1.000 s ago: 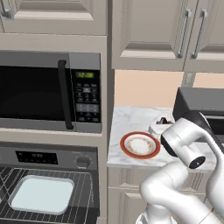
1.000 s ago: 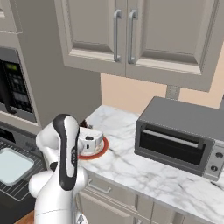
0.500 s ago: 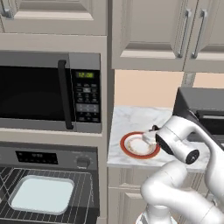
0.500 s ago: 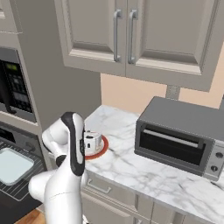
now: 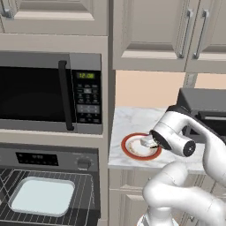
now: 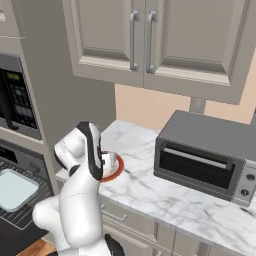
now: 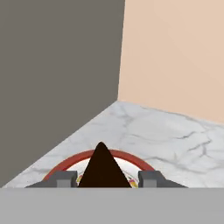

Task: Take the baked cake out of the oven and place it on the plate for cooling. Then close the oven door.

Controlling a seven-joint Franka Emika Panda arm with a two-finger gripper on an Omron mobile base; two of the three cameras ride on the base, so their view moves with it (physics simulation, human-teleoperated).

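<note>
My gripper (image 7: 108,179) is shut on the baked cake (image 7: 102,167), a dark-brown wedge held between the two fingertips. It hangs just over the plate (image 7: 127,157), white with a red-orange rim, on the marble counter. From the left base the gripper (image 5: 148,142) sits low over the plate (image 5: 127,150), and from the right the plate (image 6: 117,169) peeks out beside the hand. The oven (image 5: 48,160) at lower left stands open with its wire rack (image 5: 84,207) showing. The oven door is folded down open, partly in view at the lower left.
A pale rectangular tray (image 5: 42,196) lies on the oven rack. The black microwave (image 5: 39,95) sits above the oven. A grey toaster oven (image 6: 200,155) stands on the counter right of the plate. Wall cabinets (image 6: 135,40) hang overhead, and the cabinet side wall (image 7: 57,78) rises just beyond the plate.
The gripper, with the cake in it, has moved left and down from above the counter to just over the plate. The plate and tray have not moved.
</note>
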